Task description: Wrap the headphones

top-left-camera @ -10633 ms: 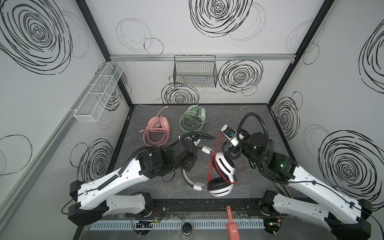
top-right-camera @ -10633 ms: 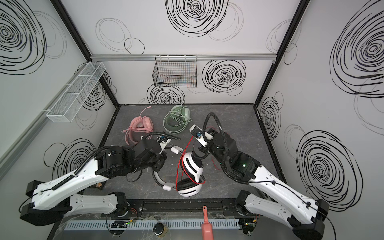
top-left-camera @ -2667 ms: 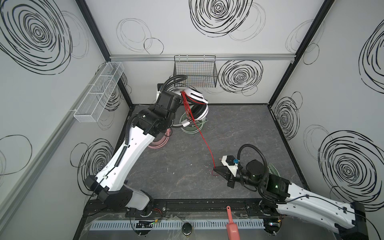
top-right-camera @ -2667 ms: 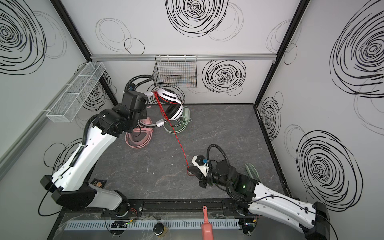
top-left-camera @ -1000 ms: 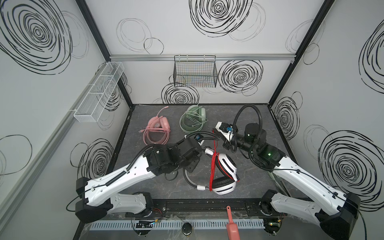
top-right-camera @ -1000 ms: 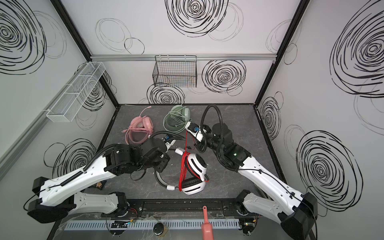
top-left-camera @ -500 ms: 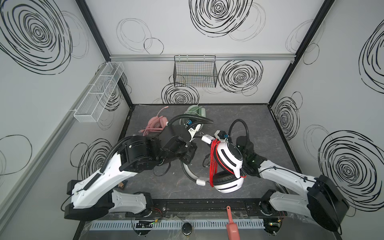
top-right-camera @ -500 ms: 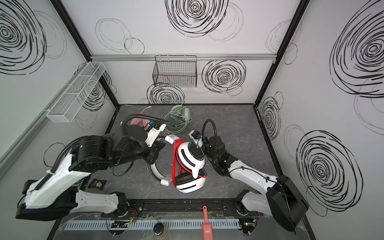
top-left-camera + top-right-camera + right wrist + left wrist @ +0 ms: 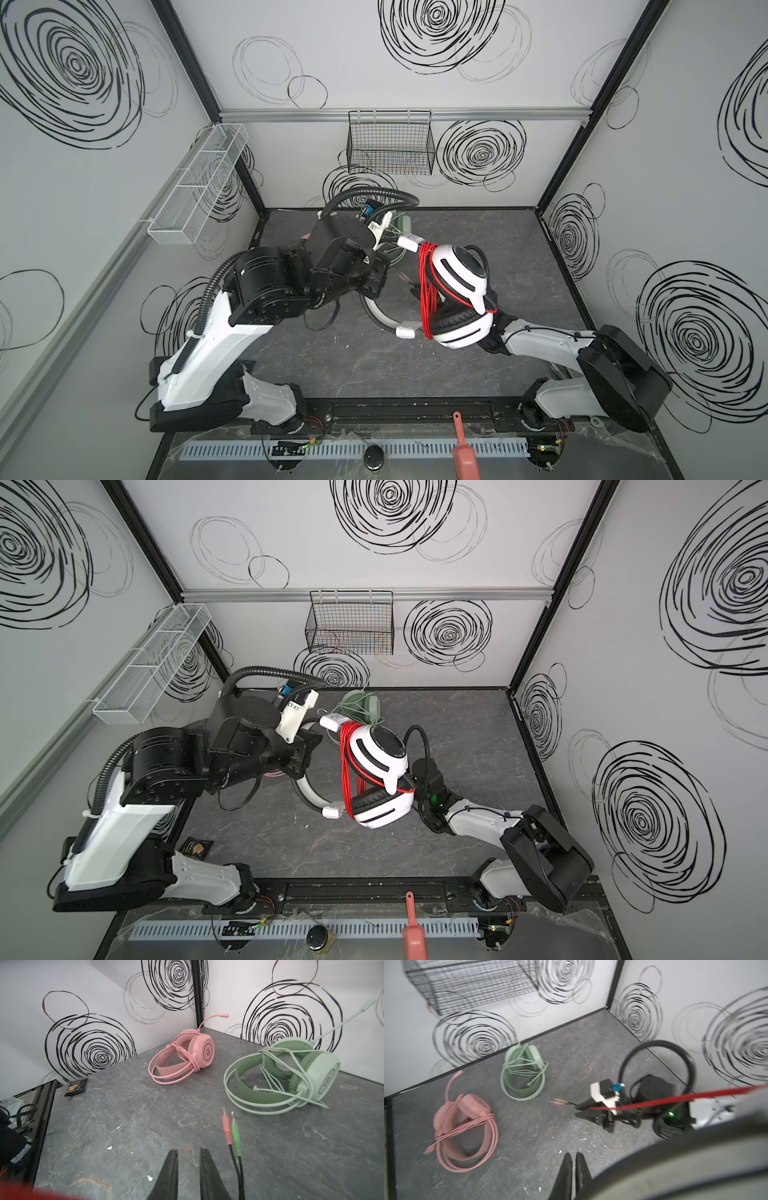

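Observation:
My left gripper [image 9: 572, 1160] is shut on the grey headband [image 9: 376, 316] of the white-and-black headphones [image 9: 457, 274], holding them up over the middle of the floor. The red cable [image 9: 426, 291] is wound in many turns across the headband's ends. My right gripper [image 9: 188, 1152] lies low under the ear cups, mostly hidden in both top views. Its jaws stand a little apart with the cable between them. The cable's pink and green plugs [image 9: 230, 1130] run just beside one finger. The pink headphones [image 9: 187, 1053] and the mint-green headphones [image 9: 291, 1076] lie at the back with their cables wound round them.
A black wire basket [image 9: 390, 145] hangs on the back wall and a white mesh shelf [image 9: 195, 187] on the left wall. A small dark packet [image 9: 195, 848] lies at the floor's front left. A pink scoop [image 9: 465, 453] sits past the front rail.
My left gripper has lifted the white-and-black headphones higher. My right arm has dropped low beneath them, and its jaws opened wide, then narrowed.

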Available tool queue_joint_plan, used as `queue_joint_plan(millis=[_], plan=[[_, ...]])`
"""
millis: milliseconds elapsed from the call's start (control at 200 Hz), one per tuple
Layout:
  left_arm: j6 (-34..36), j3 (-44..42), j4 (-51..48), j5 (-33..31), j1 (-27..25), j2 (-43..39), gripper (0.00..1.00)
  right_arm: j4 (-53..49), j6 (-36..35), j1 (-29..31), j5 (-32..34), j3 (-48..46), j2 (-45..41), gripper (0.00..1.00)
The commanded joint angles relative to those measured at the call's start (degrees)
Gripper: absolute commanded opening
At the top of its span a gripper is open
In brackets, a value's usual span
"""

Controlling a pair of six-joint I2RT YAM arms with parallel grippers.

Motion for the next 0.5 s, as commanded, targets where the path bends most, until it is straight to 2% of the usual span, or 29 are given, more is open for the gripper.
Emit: queue_joint_plan(millis=[0, 80, 180, 330, 435, 495], plan=[[-2.5, -4.5, 10.3, -5.1, 9.1, -2.4, 0.0, -8.9, 0.1, 3.5, 3.0, -1.8, -6.8, 0.0], [-2.5, -9.1, 13.5, -5.8, 16.6, -2.3, 0.0, -17.0, -1.2, 8.6, 8.2, -2.3, -12.8, 0.0], [-2.6, -12.4, 14.6, -12.6, 20.1, 0.2, 0.0, -25.3, -2.3, 16.1, 15.8, -2.6, -21.3, 0.0], [-2.8, -17.3, 15.9, -16.8, 20.1, 2.7, 0.0, -39.1, -1.8, 26.3, 29.3, 3.5, -28.5, 0.0], [-4.3, -21.6, 18.0, -19.1, 18.9, 2.5, 0.0, -50.9, -2.0, 29.1, 33.4, 12.3, -26.3, 0.0], [-4.1, -23.5, 17.9, -22.3, 18.0, 2.6, 0.0, -57.7, -2.6, 31.6, 38.1, 17.9, -23.6, 0.0]])
